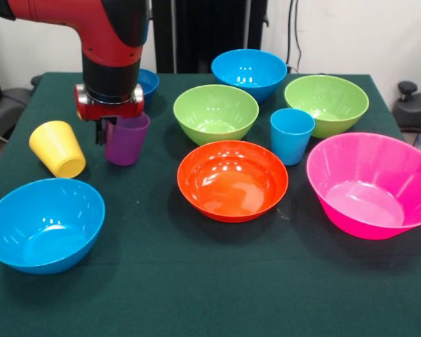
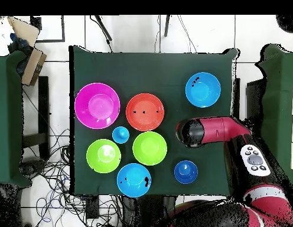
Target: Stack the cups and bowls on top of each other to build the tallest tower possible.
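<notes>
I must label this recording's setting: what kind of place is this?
Probably a robotics lab: a red robot arm works over a green-clothed table of plastic bowls, with loose cables on the tiled floor.

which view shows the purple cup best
The front view: the purple cup stands upright beside the yellow cup, with the pincer at its rim. Overhead, the arm covers it entirely.

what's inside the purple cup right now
In the front view the hand dips at the rim of the purple cup, which stands upright beside the tilted yellow cup. Its inside is hidden; overhead, the arm covers it.
</notes>
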`<state>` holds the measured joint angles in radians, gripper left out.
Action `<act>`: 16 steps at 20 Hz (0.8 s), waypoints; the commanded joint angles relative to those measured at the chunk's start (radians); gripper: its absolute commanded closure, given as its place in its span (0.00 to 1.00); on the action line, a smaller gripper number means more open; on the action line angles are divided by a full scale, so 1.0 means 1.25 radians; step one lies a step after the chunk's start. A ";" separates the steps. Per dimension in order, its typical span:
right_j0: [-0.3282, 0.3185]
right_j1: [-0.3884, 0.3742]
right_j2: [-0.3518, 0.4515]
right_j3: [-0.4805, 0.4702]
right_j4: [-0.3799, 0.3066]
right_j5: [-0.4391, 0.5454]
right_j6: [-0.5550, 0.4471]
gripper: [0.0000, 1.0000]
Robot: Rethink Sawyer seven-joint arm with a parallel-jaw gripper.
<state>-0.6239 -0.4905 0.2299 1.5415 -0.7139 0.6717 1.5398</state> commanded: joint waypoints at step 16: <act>0.004 -0.012 0.093 -0.073 0.014 0.210 -0.181 1.00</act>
<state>-0.6238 -0.5036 0.2486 1.5168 -0.7137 0.8332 1.5398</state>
